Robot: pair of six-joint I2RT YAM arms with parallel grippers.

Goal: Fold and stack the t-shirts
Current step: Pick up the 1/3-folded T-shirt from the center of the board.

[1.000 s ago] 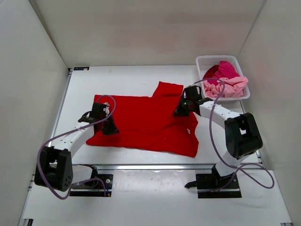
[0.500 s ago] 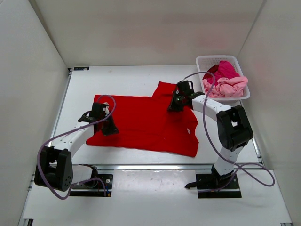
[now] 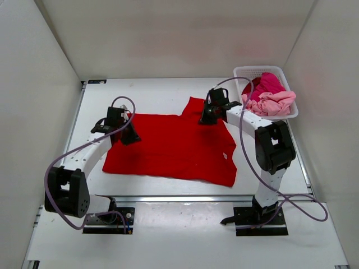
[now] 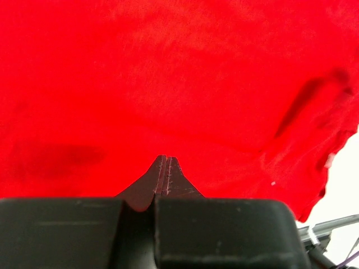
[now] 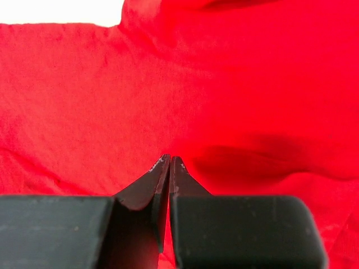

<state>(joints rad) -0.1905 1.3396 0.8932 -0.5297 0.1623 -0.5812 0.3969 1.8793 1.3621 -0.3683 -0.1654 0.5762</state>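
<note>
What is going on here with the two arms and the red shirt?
A red t-shirt lies on the white table, already folded in half lengthwise. The left gripper is shut, with its tips above the cloth near the shirt's far left corner. The right gripper, also shut, is at the far sleeve. A magenta t-shirt and a pale pink t-shirt wait in the white basket.

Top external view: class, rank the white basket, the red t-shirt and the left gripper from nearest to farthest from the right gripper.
1. Red t-shirt: directly under the right gripper, near the shirt's far right edge.
2. White basket: just to the right gripper's right, further back.
3. Left gripper: across the shirt, on its left side.
</note>
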